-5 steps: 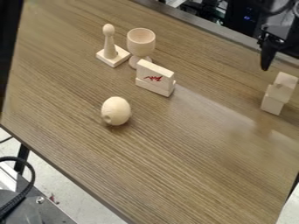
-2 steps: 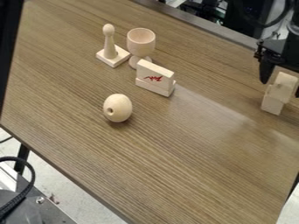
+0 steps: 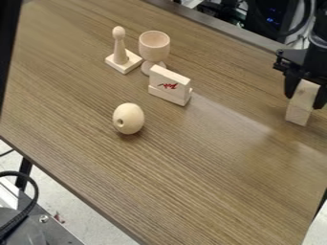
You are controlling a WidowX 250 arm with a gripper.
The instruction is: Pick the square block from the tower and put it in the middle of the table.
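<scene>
at the right of the frame, we see the black claw (image 3: 304,102) straddling the upper part of the small wooden tower (image 3: 298,116). the square block (image 3: 307,90) is up there within the claw; we cannot tell whether it is clamped or only surrounded. its sides are partly hidden, so we cannot make out where it meets the wood below. the arm is cut off by the right edge.

in the upper left of the frame, we have a round-headed peg (image 3: 119,49) on a square base, and just beside it a wooden cup (image 3: 154,46), its foot partly hidden by a slab (image 3: 169,84) with a red mark we can't make out. left of centre, a round ball (image 3: 129,117) shows a dark hole. the tabletop (image 3: 191,182) runs out of the frame at the top and bottom.
</scene>
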